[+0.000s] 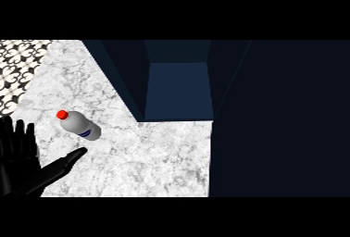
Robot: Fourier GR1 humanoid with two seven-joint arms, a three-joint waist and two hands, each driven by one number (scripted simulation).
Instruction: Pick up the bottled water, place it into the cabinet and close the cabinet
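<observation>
The bottled water [80,125] stands on the marble surface [157,157], left of the open cabinet [179,88]. The left hand [27,159], fingers released and empty, sits just below-left of it.

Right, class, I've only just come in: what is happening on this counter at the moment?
A bottled water with a red cap stands untouched on the marble counter. The left robot hand is open at the view's left edge, fingers straight, thumb pointing towards the bottle but apart from it. The dark blue cabinet behind stands open. The right robot hand is out of sight.
</observation>
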